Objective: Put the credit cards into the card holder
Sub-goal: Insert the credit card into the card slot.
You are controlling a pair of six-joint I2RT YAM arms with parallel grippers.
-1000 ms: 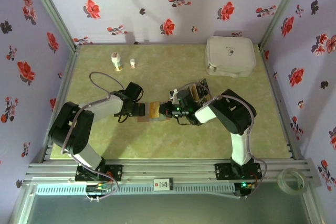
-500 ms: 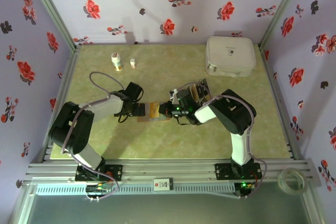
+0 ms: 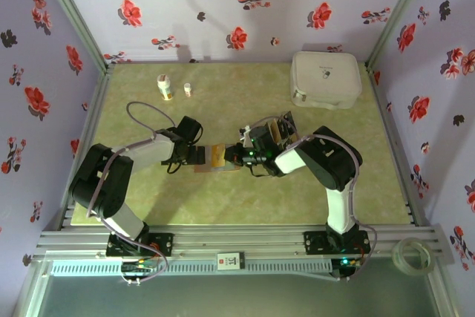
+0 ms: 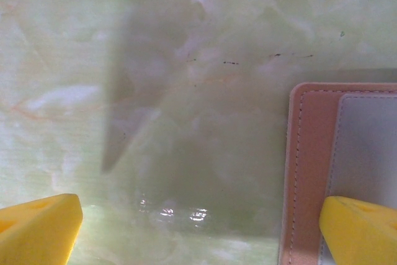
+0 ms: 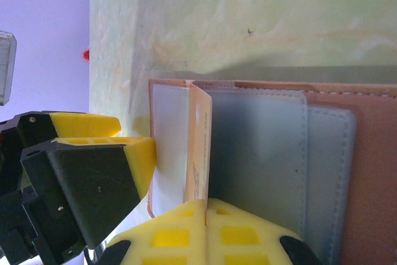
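Observation:
The card holder lies open on the green table, brown outside and grey-blue inside. My right gripper is shut on an orange-tan credit card, held on edge over the holder's left pocket. My left gripper is open and low over the table, its right fingertip on the holder's edge. In the top view the left gripper is at the holder's left end and only the right gripper is at the card. More credit cards, black and orange, lie behind the right wrist.
A large white rounded case sits at the back right. Two small bottles stand at the back left. A tape roll lies outside the frame at the front right. Flowered walls enclose the table.

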